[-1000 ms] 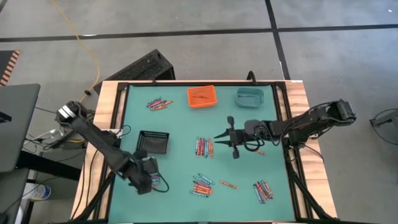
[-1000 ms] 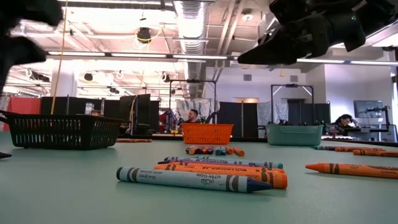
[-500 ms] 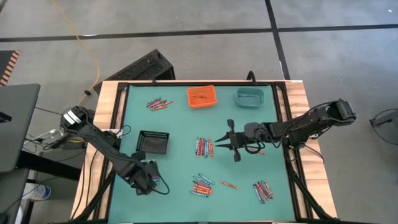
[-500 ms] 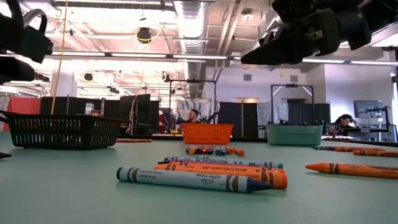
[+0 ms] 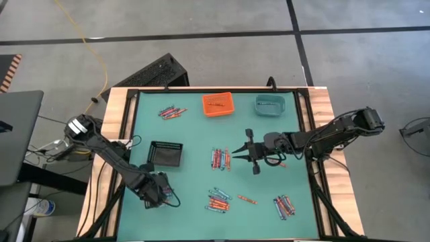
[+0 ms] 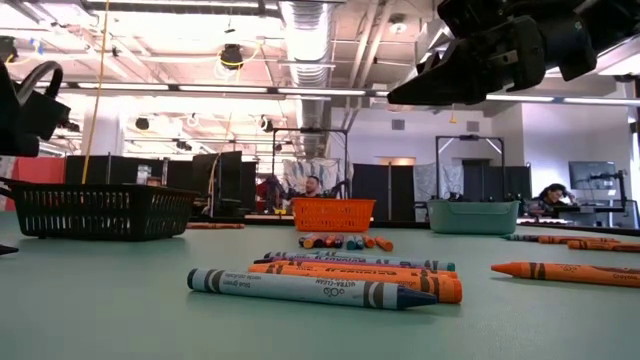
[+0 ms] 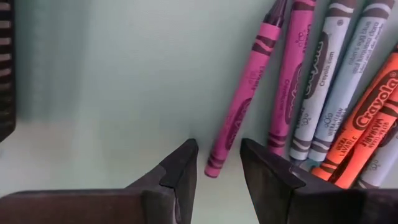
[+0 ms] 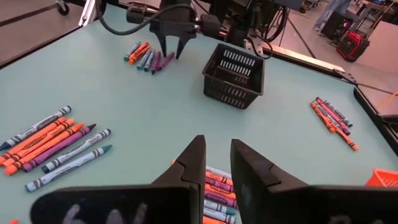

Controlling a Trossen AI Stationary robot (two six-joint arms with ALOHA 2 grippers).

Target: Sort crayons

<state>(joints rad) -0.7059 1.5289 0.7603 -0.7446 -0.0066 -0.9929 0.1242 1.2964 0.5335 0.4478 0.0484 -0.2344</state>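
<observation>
Low at the frame's left, our left gripper (image 7: 217, 171) stood unclenched over a pink crayon (image 7: 241, 115); next, descend and pinch. Right gripper (image 5: 236, 149) waited mid-frame, released, empty.

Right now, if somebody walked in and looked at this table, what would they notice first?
Probably the crayons, lying in little bunches all over the green table, with a big bunch near the middle. Next, two dark arms: the right end effector hangs open just beside that middle bunch, and the left end effector is down near the front left corner, open, by a pink crayon. At the back sit an orange bin and a teal bin.
</observation>
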